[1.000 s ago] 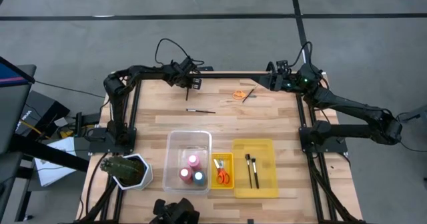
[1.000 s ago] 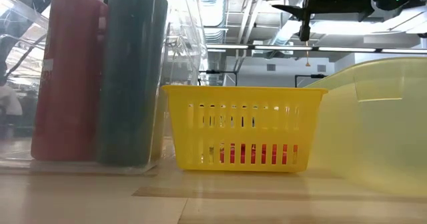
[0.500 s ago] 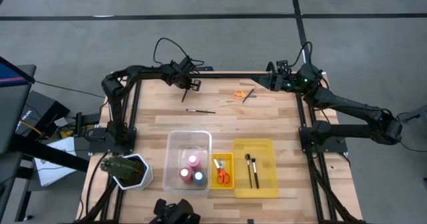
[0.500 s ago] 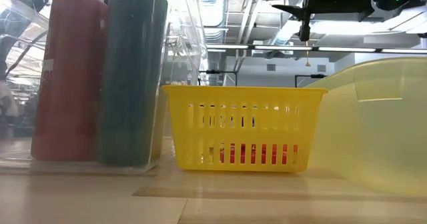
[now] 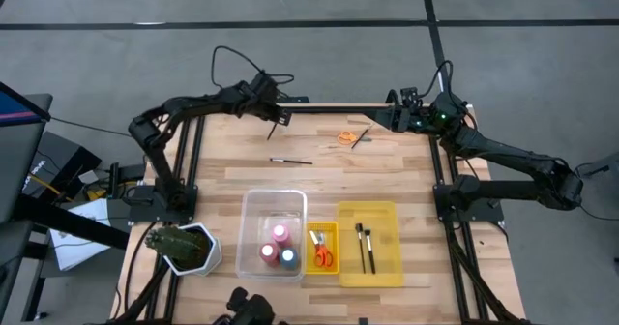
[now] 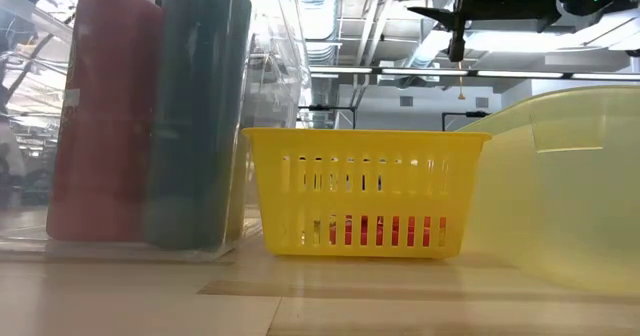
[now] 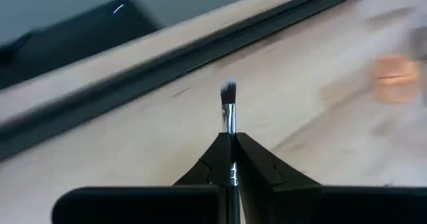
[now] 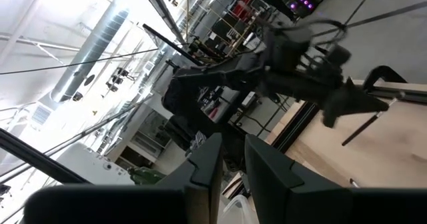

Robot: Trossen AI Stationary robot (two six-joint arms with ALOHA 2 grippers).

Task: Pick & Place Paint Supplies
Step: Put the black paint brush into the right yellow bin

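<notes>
A: Left pincer [image 5: 274,118] over the far left of the worktop [image 5: 406,175], clamped tight on a brush [image 7: 229,107], bristles poking out past the fingertips.

B: Seen from above too: brush tilted, hanging from that pincer near the far edge. Right pincer [image 5: 392,115]?

A: Parked at the far right edge, fingers narrowly apart in the wrist view, nothing between them.

B: Loose supplies?

A: Second brush [image 5: 290,161] flat on the worktop, left of centre. Third brush [image 5: 360,137] lying slanted at the far side, just beside orange scissors [image 5: 345,137].

B: And the bins?

A: Clear bin [image 5: 250,209] near the front with three bottles: pink [image 5: 280,233], red [image 5: 268,253], blue [image 5: 287,256]. Small yellow basket [image 5: 322,228] just right of it, holding another pair of scissors [image 5: 322,255]. Pale yellow bin [image 5: 385,219] further right, two brushes [image 5: 365,247] inside, side by side. Plant [image 5: 179,242] at the near left corner.
</notes>
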